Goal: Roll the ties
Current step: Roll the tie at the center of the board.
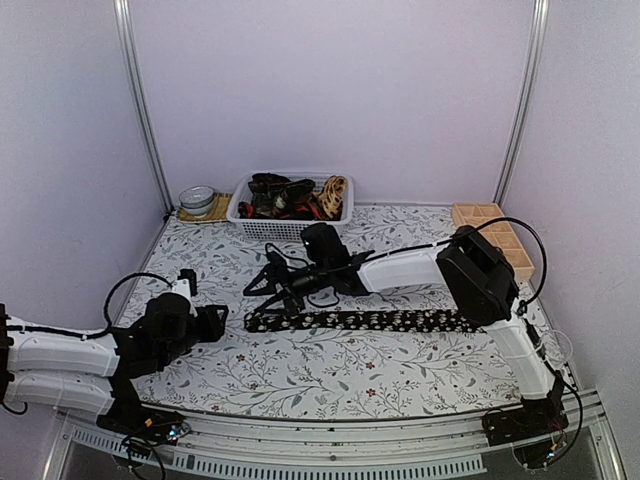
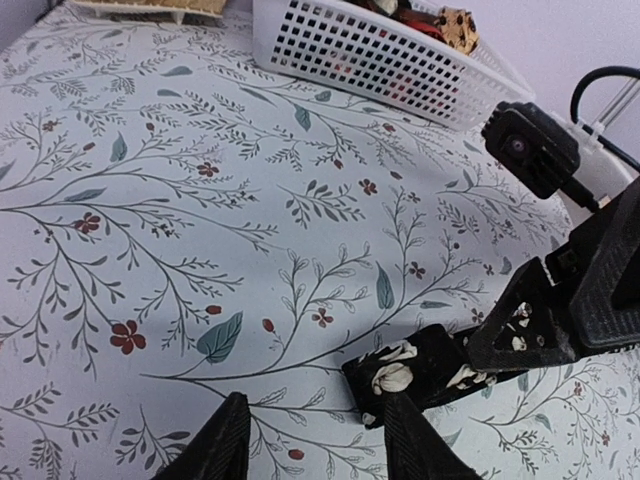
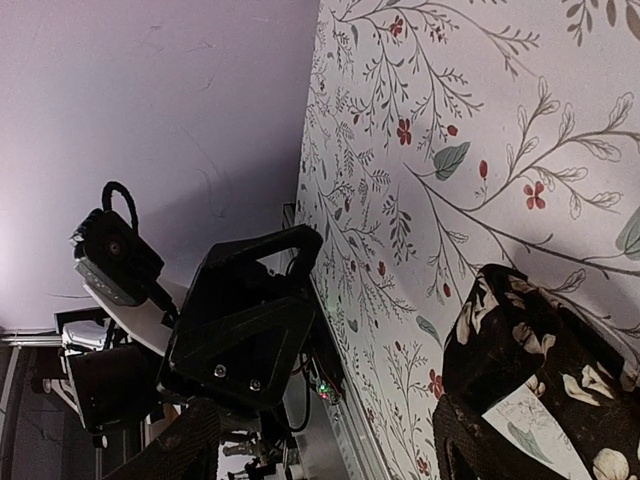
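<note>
Black flower-specked cloth necktie [image 1: 370,321], long axis L-R | L end under right gripper [image 1: 278,292], jaws apart | left gripper [image 2: 315,445] beside, spread, empty

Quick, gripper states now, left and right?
Left gripper: open, empty.
Right gripper: open, end of the black flowered tie at one finger, not clamped.

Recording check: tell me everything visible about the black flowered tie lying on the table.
The black tie is soft-looking cloth dotted with small pale flowers. It lies unrolled, a long strip running left to right on the flowered table cover. Its left end is blunt and looks slightly raised. A finger of the right gripper rests against that end; the left gripper hovers just short of it, apart.
</note>
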